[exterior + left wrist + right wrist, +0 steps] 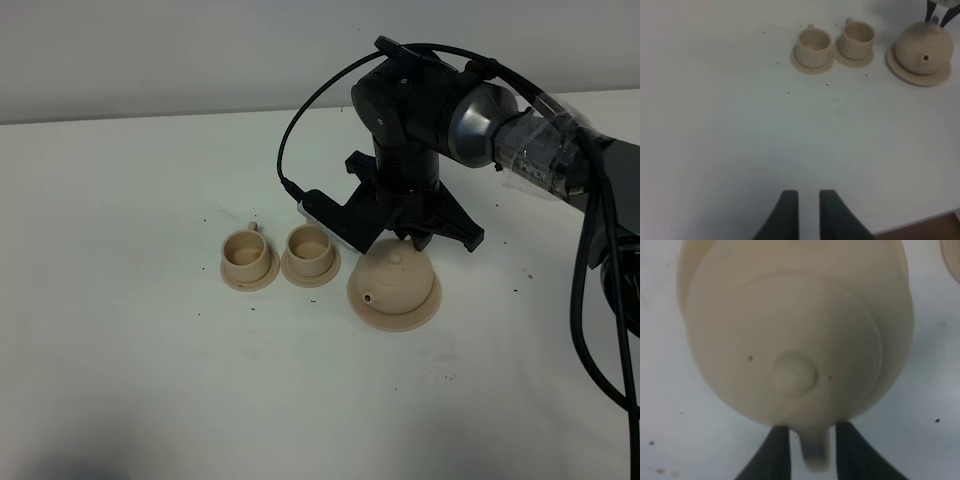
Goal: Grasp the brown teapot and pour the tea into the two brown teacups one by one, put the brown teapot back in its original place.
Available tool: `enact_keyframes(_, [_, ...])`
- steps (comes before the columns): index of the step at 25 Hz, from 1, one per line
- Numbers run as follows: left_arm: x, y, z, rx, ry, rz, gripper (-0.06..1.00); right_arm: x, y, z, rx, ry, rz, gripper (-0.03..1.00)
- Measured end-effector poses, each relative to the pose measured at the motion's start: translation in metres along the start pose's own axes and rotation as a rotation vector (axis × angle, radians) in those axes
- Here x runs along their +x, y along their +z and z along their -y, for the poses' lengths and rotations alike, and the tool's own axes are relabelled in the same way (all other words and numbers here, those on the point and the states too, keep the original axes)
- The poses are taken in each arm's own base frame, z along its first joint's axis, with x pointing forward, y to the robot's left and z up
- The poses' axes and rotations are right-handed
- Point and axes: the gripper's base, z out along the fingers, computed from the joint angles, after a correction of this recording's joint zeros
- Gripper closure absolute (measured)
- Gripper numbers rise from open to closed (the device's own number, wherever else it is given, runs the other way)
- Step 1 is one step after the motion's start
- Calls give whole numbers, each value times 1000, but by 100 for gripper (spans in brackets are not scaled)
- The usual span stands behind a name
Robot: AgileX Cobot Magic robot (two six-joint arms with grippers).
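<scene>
Here's the right end effector (418,238), pointing straight down over the far side of the teapot (395,283), its dark arm reaching in from the right. The teapot sits upright on its wide round plate (425,312), right of centre on the white surface (150,380), with the short spout (370,297) aimed toward the near left. In the right wrist view the end effector (812,440) has its two dark fingers (777,452) spread on either side of the loop handle (815,452). A thin sliver of space shows on each side, so it is straddling the handle and not pinching it. The lid knob (793,374) sits dead centre on the rounded body. To the left of the teapot stand the two cups, just beside each other, each upright on its own small saucer (249,279). The left cup (246,252) has its tiny handle turned to the far side, and the right cup (309,246) sits close to the teapot's plate but apart from it. What is inside them, I cannot tell. The left end effector (809,210) hangs well back from everything, high over bare surface. Its fingers are parallel with a narrow gap and nothing between them. From its camera the cups and teapot line up along the far edge, and small dark specks dot the surface around them.
</scene>
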Motion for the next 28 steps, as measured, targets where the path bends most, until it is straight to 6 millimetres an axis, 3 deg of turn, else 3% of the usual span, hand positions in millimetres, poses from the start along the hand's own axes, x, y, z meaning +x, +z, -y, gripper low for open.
enact_keyframes(28, [0,0,0,0,1,0,82,3,-3,0,2,8,-31,73])
